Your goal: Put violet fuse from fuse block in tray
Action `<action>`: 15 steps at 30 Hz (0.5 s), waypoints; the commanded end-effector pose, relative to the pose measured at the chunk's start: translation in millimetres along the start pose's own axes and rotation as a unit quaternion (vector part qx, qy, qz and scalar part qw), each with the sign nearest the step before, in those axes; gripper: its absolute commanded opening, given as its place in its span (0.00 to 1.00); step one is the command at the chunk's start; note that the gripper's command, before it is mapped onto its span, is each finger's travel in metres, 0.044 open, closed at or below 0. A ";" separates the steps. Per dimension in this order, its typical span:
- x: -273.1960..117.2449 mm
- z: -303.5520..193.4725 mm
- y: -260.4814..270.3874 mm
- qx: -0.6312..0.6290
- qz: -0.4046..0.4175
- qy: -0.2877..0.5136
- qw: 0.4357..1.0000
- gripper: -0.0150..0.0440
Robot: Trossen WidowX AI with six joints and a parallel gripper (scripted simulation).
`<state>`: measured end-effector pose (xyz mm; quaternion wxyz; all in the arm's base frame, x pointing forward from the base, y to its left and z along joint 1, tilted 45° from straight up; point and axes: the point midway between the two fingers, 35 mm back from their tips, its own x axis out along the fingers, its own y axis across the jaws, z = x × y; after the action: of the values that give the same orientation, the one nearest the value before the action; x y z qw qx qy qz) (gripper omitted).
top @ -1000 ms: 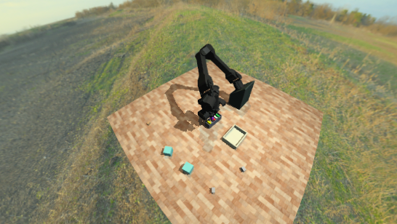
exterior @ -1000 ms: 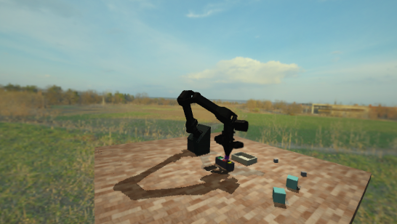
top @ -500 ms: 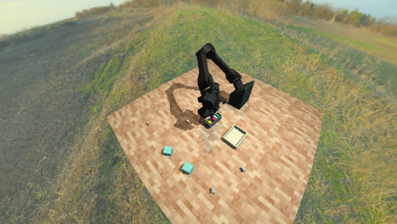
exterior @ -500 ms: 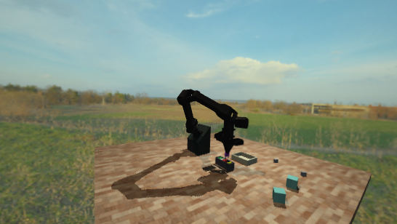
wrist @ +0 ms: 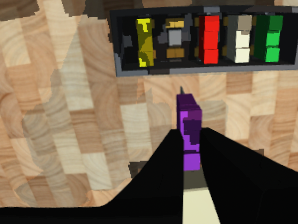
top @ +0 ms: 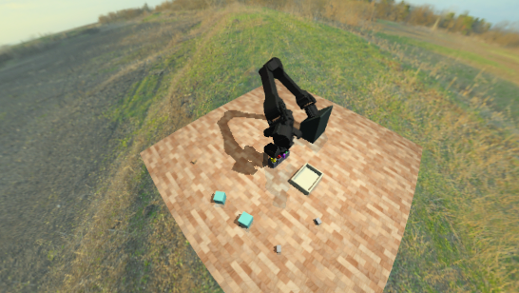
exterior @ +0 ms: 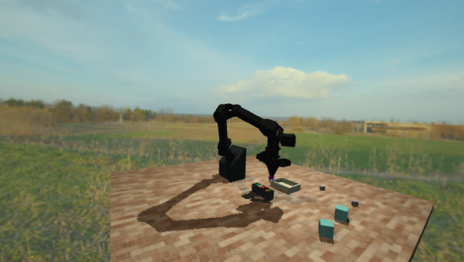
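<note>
The violet fuse [wrist: 189, 129] is being pinched between the two black fingers of the gripper [wrist: 190, 156], with its lower part sticking out beyond the fingertips. In the wrist view it is being held clear of the fuse block [wrist: 202, 39], where one slot between the yellow fuse [wrist: 144, 43] and the red fuse [wrist: 210, 39] is showing empty. In the exterior view the gripper is being held above the board, between the block and the tray [exterior: 285, 185].

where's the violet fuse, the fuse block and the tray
violet fuse [wrist: 190, 131], wrist view, on its body just above the fingers
fuse block [exterior: 263, 190], exterior view, on its dark side wall
tray [top: 299, 184], top view, on its near rim
</note>
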<state>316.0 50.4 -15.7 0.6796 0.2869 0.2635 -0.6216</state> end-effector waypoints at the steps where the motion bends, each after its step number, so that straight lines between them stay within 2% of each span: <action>1: -2.9 -21.6 -0.4 0.000 0.001 0.004 1.000 0.25; 15: -3.1 -105.7 -17.1 0.001 0.001 0.005 1.000 0.25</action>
<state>303.1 115.7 -78.0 0.6790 0.2887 0.2665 -0.6201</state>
